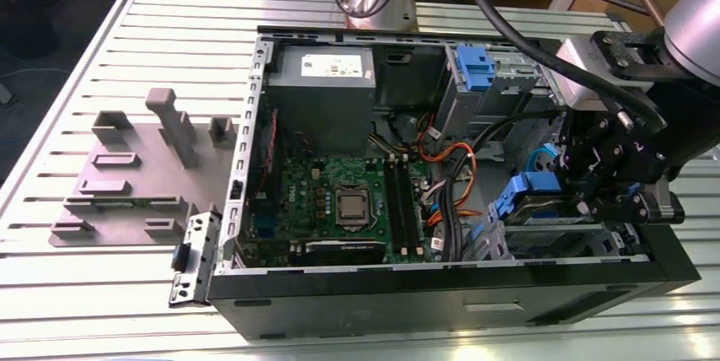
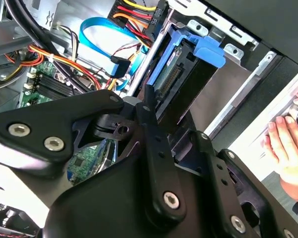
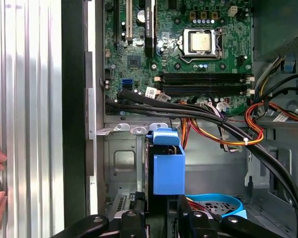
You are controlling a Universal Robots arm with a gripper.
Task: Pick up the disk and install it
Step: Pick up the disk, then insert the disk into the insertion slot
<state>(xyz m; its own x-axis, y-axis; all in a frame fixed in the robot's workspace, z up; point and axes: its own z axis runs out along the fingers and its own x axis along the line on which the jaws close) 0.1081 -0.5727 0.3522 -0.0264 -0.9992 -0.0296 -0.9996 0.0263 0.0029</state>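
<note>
The disk (image 3: 168,168) stands on edge in the drive cage at the case's front corner, its blue carrier frame and end tab pointing toward the motherboard. The second wrist view shows the disk (image 2: 181,74) with its connector side and blue tab. In the exterior view the disk (image 1: 529,195) sits low at the exterior view's right. My gripper (image 3: 161,214) straddles it, a black finger pressed against each side of the carrier, so it is shut on the disk. In the exterior view the gripper (image 1: 588,196) hangs over that corner, and one of its fingers (image 2: 149,111) lies along the disk's edge.
The open computer case (image 1: 259,125) lies on a slatted metal table (image 1: 169,32). Inside are a motherboard (image 1: 349,201), a grey power supply (image 1: 320,83), a fixed blue bracket (image 1: 473,66) and bundles of cables (image 3: 228,129). A grey fixture (image 1: 135,167) sits beside the case. A person's hand (image 2: 288,144) rests on the table.
</note>
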